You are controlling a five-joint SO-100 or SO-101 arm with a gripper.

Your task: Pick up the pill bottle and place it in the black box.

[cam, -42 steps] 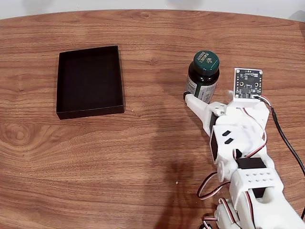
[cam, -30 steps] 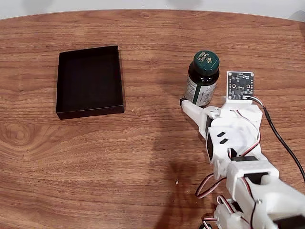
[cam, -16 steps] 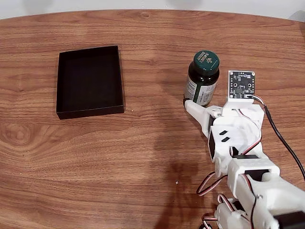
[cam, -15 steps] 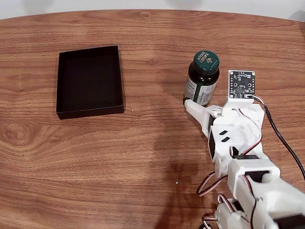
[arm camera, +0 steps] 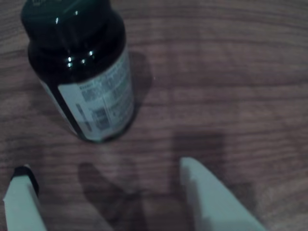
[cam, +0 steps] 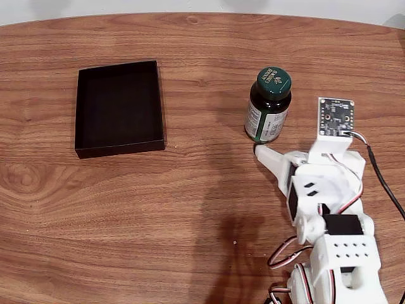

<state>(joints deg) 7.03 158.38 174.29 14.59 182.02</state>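
A dark brown glass pill bottle (cam: 268,113) with a dark green, gold-printed cap and white-green label; a matte black shallow box (cam: 119,107); a reddish-brown wood-grain table (cam: 190,209); a white plastic gripper (arm camera: 103,185).

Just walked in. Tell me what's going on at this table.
A white robot arm is working at a pill bottle that stands upright on the wooden table. Its gripper is open just short of the bottle, with the fingers apart and nothing held, so the bottle has not been grasped yet. The black box sits empty well to the left in the fixed view, waiting for the bottle.
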